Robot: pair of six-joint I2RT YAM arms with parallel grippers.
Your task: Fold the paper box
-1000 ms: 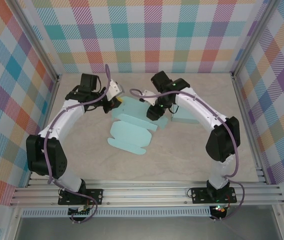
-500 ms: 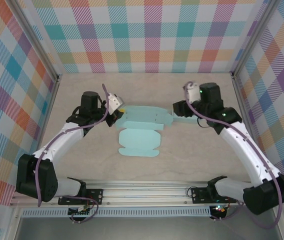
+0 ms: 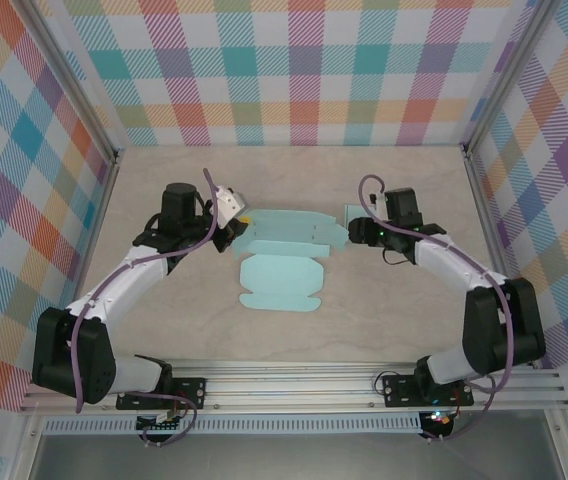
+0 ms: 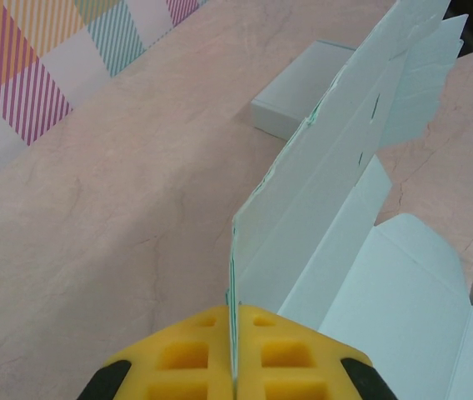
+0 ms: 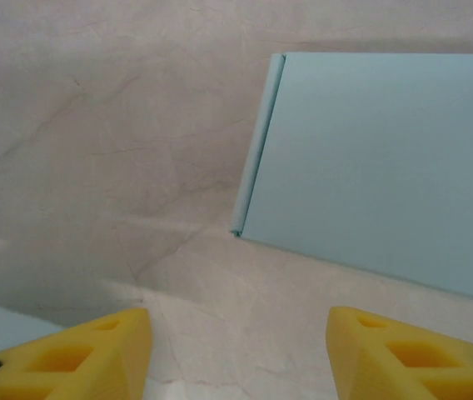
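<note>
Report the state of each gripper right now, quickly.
Left gripper: shut on the edge of a raised panel of the paper box.
Right gripper: open, nothing between the jaws.

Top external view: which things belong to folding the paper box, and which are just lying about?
In the job: unfolded paper box blank, its raised panel pinched by the left gripper.
Lying about: closed box beside the open right gripper.
</note>
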